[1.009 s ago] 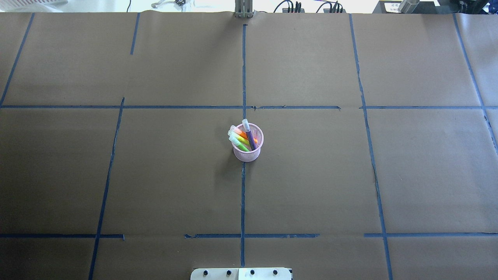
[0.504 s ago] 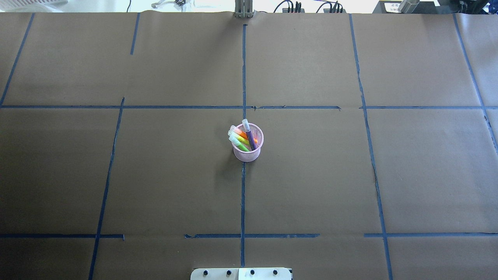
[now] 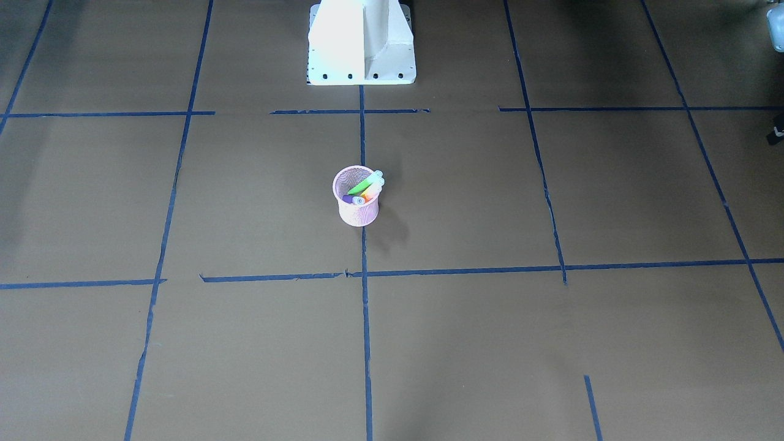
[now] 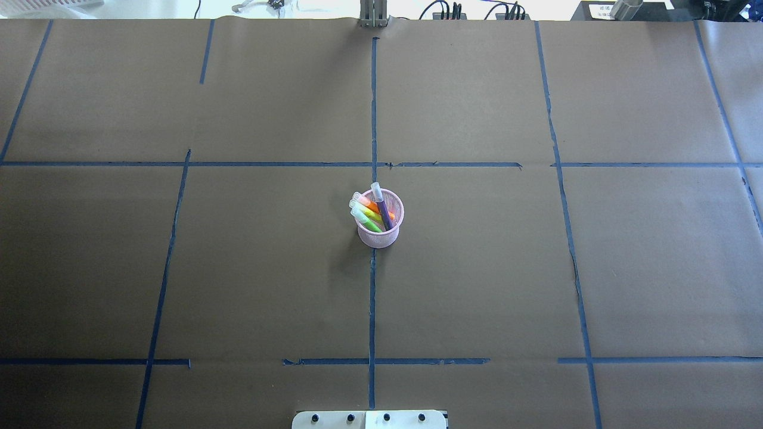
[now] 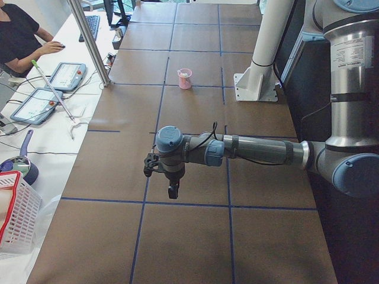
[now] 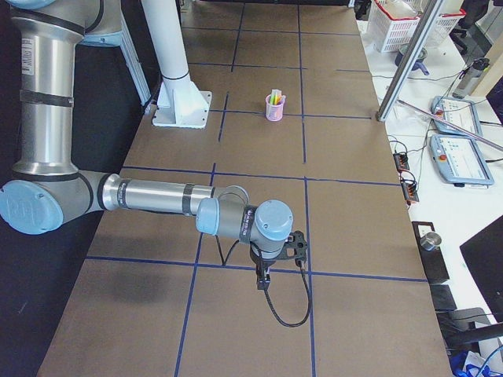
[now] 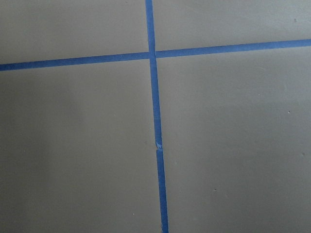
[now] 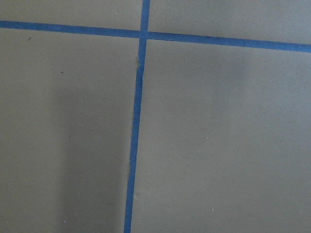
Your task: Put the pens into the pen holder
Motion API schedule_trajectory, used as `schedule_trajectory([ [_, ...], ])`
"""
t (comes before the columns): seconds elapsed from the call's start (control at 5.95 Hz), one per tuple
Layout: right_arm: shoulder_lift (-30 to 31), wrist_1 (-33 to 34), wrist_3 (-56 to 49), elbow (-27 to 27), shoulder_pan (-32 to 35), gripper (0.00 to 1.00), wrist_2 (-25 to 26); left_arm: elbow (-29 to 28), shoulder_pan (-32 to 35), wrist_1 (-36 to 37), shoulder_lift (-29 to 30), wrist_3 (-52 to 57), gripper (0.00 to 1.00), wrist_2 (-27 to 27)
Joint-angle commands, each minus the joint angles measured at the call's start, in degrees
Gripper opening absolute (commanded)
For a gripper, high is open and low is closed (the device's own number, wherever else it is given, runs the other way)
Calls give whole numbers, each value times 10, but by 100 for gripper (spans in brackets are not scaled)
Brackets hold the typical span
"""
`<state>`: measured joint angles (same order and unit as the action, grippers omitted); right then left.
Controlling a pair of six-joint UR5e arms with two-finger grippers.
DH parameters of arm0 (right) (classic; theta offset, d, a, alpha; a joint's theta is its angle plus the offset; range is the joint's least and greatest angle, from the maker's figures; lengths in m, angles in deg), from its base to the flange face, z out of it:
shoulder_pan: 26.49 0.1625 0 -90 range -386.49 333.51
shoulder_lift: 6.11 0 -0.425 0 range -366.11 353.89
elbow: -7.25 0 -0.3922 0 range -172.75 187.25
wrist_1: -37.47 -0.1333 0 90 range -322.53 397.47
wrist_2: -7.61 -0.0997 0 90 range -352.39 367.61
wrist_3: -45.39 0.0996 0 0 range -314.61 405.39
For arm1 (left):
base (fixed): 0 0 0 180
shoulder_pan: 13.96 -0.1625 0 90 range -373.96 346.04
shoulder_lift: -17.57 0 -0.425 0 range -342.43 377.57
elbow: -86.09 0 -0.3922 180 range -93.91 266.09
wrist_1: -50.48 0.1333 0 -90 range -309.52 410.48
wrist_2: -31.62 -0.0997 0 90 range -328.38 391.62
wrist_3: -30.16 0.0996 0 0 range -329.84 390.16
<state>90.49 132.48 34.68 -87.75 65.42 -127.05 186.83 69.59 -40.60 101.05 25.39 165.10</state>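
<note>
The pink mesh pen holder (image 4: pixel 380 236) stands upright at the table's middle; it also shows in the front view (image 3: pixel 357 214). Several pens lean inside it with pale cap ends up: purple (image 4: pixel 383 214), orange (image 4: pixel 369 204), yellow-green (image 4: pixel 371 214) and bright green (image 4: pixel 372 225). No pen lies on the table. My left gripper (image 5: pixel 172 189) hangs over the table's left end, far from the holder; I cannot tell if it is open. My right gripper (image 6: pixel 263 276) hangs over the right end; I cannot tell its state. Both wrist views show only brown paper and blue tape.
The robot's base plate (image 4: pixel 369 419) sits at the near edge, its white pedestal (image 3: pixel 361 43) in the front view. Blue tape lines grid the brown paper. Beyond the far edge are an operator (image 5: pixel 18 35), teach pendants (image 5: pixel 65 76), a metal post (image 5: pixel 89 41) and a white basket (image 5: pixel 15 219).
</note>
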Motion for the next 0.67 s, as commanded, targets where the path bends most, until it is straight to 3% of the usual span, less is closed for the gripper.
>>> schedule_trajectory([
  [0.0,2,1,2,-3,-1,100,-2,4,35,43,12,5,100,32],
  [0.5,0,-1,8,-9,-1,100,0,12,49,46,11,-2,100,23],
])
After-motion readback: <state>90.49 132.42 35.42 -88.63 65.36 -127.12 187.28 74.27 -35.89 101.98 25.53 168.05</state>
